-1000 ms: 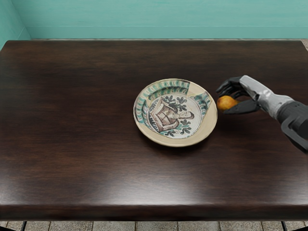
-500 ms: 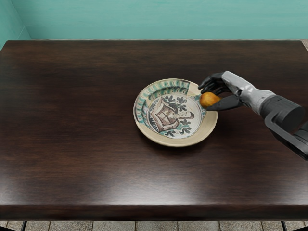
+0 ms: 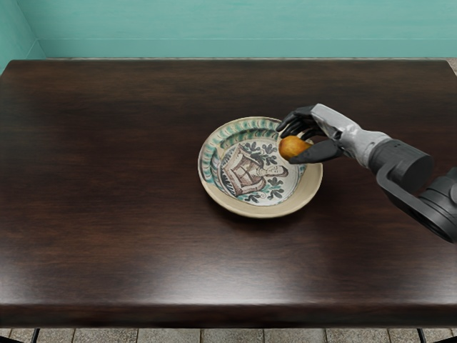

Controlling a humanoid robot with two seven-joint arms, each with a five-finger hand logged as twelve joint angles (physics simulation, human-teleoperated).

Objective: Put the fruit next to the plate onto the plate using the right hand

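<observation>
Head view, single entry.

Table (image 3: 107, 214): dark brown wood with a glossy top, filling most of the picture. A teal wall (image 3: 214, 28) stood behind its far edge, and a strip of pale tiled floor (image 3: 214, 336) showed below its near edge.

Plate (image 3: 208, 163): round and cream-rimmed, painted with green border bands and a brown figure among dark leaves at the centre. It stood slightly right of the table's middle.

Right hand (image 3: 312, 134): dark fingers on a grey palm, with the arm entering from the picture's right edge. The hand reached in over the plate's right-hand rim. Its fingers (image 3: 289, 123) curled over the top of the fruit and the thumb (image 3: 319, 151) lay along its lower right side, so the hand was closed around it.

Fruit (image 3: 292, 147): small, round and orange-yellow. It was held in that grasp over the inner right part of the plate, above the painted border. Whether its underside touched the plate could not be told.
</observation>
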